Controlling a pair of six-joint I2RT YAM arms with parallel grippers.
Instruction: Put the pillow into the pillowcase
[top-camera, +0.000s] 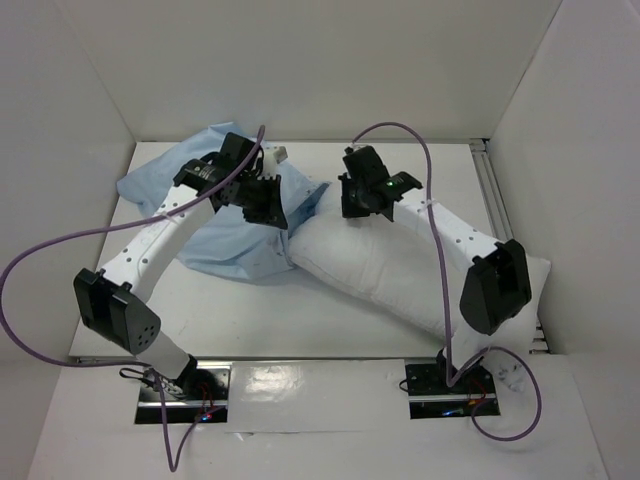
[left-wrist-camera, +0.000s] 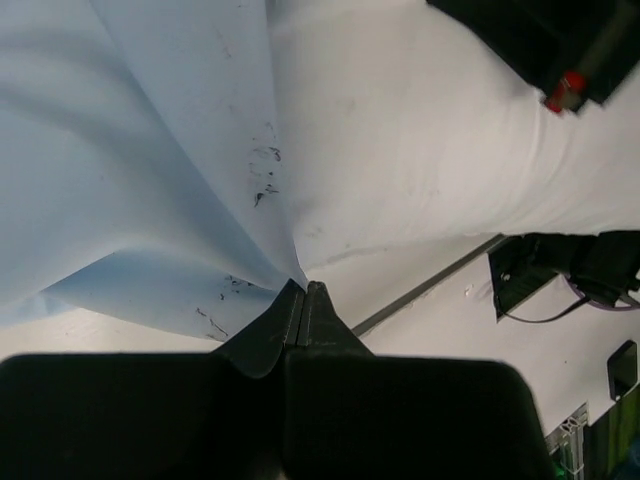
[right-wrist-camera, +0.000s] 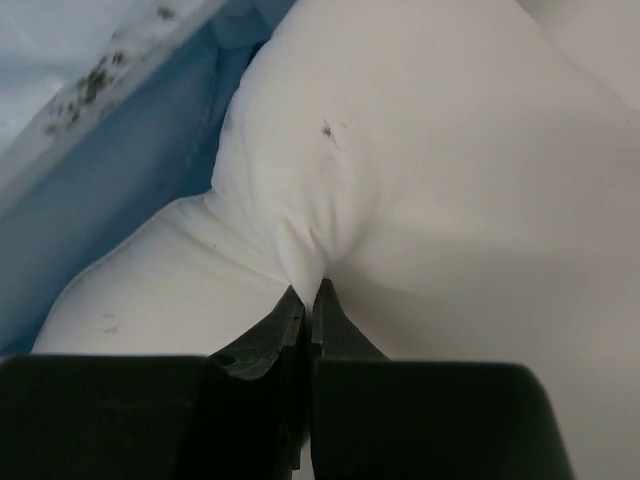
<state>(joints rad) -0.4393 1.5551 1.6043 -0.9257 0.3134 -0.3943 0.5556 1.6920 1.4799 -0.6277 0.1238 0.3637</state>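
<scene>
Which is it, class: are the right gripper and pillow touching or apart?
Touching. Right wrist view: the right gripper pinches a fold of the pillow.

From above, the left arm (top-camera: 160, 235) covers part of the pillowcase (top-camera: 230, 250) and the right arm (top-camera: 455, 235) crosses the pillow (top-camera: 360, 260). There, the tips of the left end effector (left-wrist-camera: 305, 290) and right end effector (right-wrist-camera: 312, 290) are hidden beneath their housings. Wrist views crop both fabrics.

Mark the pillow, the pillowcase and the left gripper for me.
pillow (top-camera: 370, 265), top external view, bare white middle.
pillowcase (top-camera: 235, 250), top external view, wrinkled blue middle.
left gripper (left-wrist-camera: 305, 292), left wrist view, between closed fingertips pinching the pillowcase.
</scene>
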